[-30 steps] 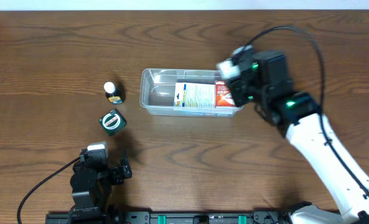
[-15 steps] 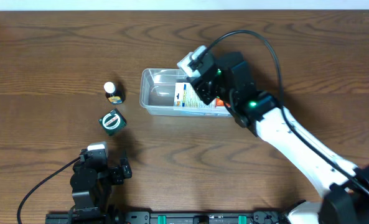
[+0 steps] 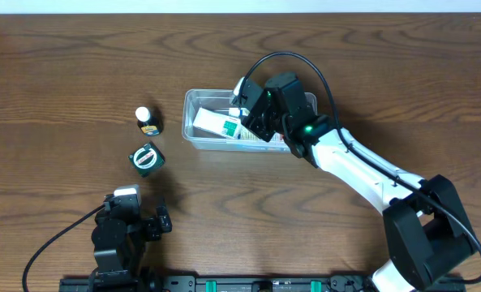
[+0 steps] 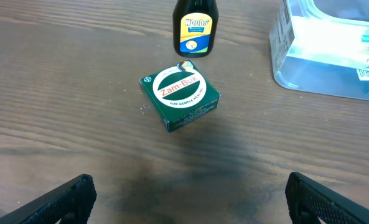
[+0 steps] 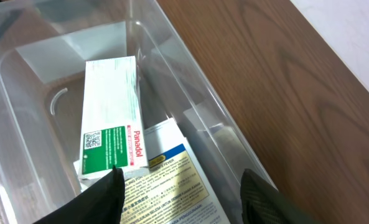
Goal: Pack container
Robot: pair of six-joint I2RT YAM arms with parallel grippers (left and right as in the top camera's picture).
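The clear plastic container [image 3: 193,122] sits mid-table and holds a white-and-green Panadol box [image 3: 217,123] lying on a larger white leaflet-printed box [image 5: 172,177]. The Panadol box [image 5: 111,118] shows in the right wrist view inside the container [image 5: 172,56]. My right gripper [image 3: 252,113] hovers over the container, open and empty, its fingers [image 5: 100,199] above the boxes. My left gripper [image 4: 184,199] is open and empty near the front edge, in front of a green Zam-Buk box [image 4: 180,98] and a small dark Woods bottle [image 4: 195,28]. The container's corner shows at the left wrist view's upper right [image 4: 284,62].
The green Zam-Buk box [image 3: 146,157] and the small bottle [image 3: 148,121] stand on the table left of the container. The right arm's black cable [image 3: 305,61] arcs over the container's right end. Wood table all around.
My right gripper moved left over the container. The Panadol box now lies inside the container on top of the other box, and the gripper is open above it.
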